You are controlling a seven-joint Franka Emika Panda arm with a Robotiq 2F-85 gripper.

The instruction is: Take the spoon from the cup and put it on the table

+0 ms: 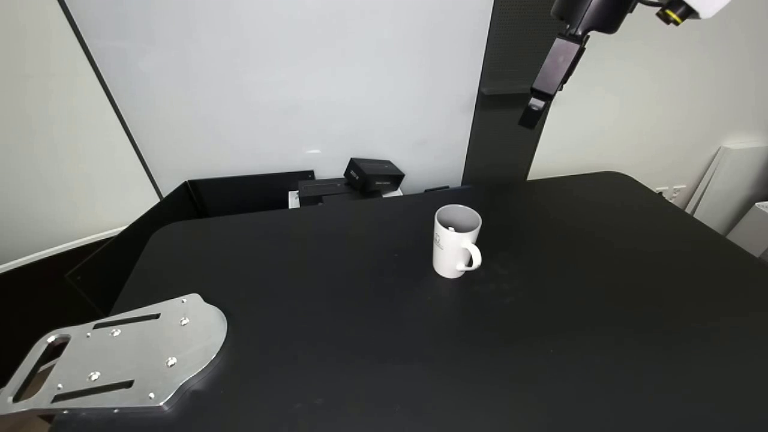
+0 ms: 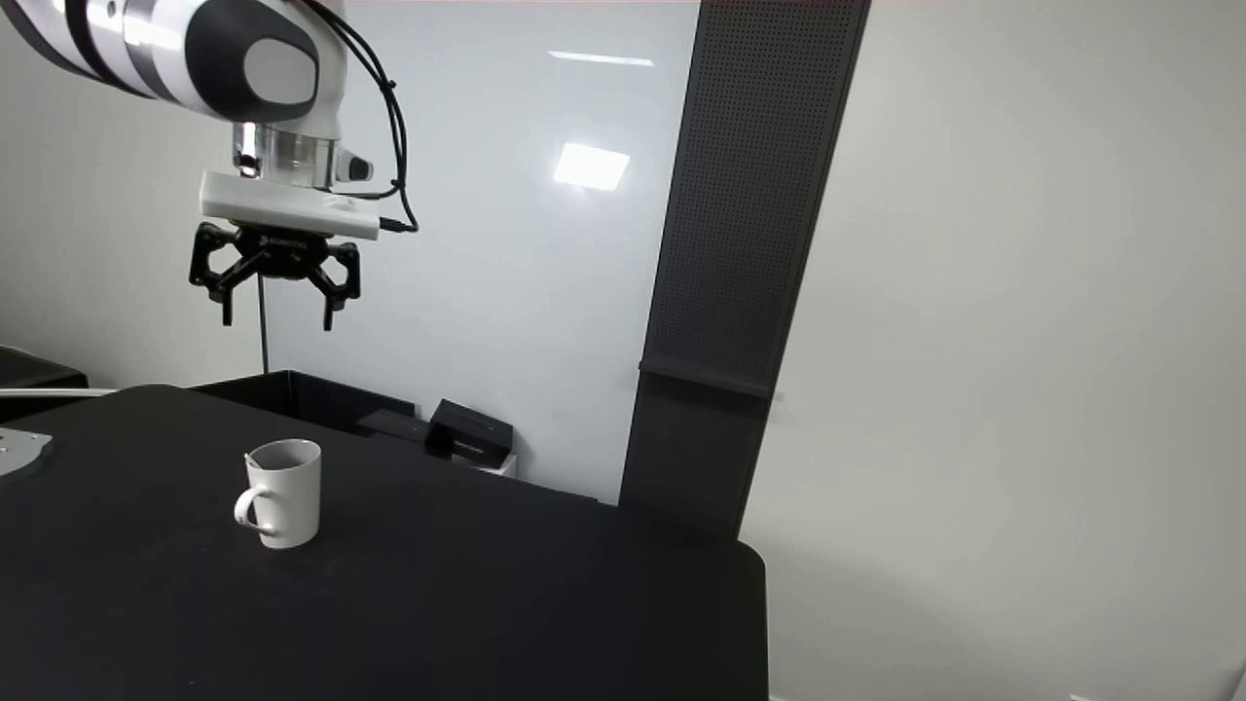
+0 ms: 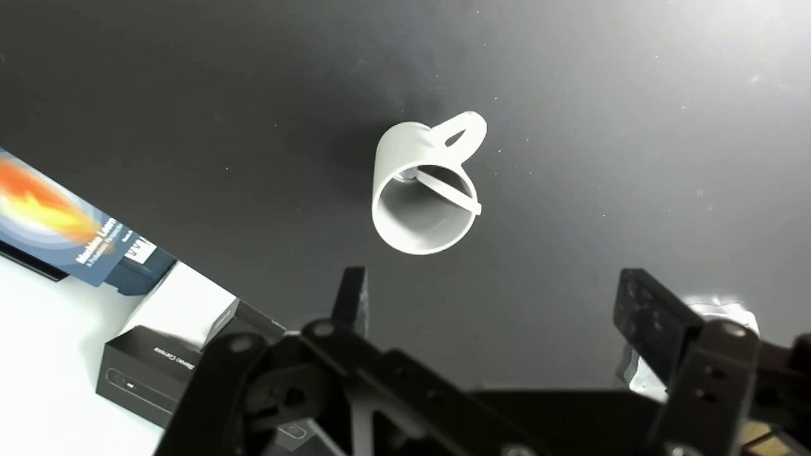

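Note:
The white cup stands upright on the black table, in an exterior view [image 1: 447,255], in an exterior view [image 2: 295,501] and in the wrist view [image 3: 400,147]. The table shows in all views, here in an exterior view [image 1: 360,342]. The slim white spoon [image 3: 448,192] leans inside the cup, its end resting over the rim near the handle. Only its tip shows in both exterior views [image 1: 451,228] [image 2: 251,461]. My gripper [image 2: 277,326] is open and empty, well above the table and apart from the cup. In the wrist view its fingers [image 3: 494,282] are wide apart, below the cup in the picture.
A grey perforated metal plate [image 1: 138,348] lies at the table's edge. Black boxes [image 1: 375,175] sit beyond the back edge, by a white wall panel. A blue printed cover [image 3: 57,221] lies beside the boxes in the wrist view.

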